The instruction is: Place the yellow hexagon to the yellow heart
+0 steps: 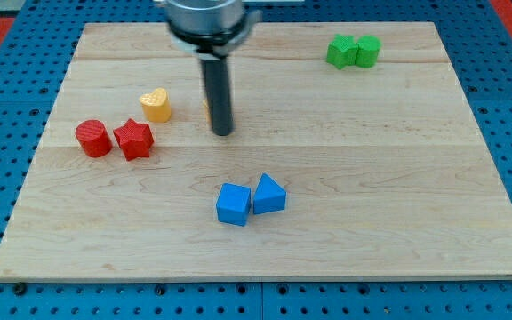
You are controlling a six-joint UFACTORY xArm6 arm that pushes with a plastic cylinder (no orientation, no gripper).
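The yellow heart (pixel 156 104) lies on the wooden board (pixel 372 178) at the upper left. The yellow hexagon (pixel 207 111) is almost wholly hidden behind my rod; only a thin yellow-orange sliver shows at the rod's left edge, a short way right of the heart. My tip (pixel 222 133) rests on the board just in front of that sliver, to the right of the heart and a little below it.
A red cylinder (pixel 93 139) and a red star (pixel 133 139) touch each other below left of the heart. Two blue blocks (pixel 234 204) (pixel 268 194) sit together at the lower middle. Two green blocks (pixel 341 51) (pixel 367 50) sit at the top right.
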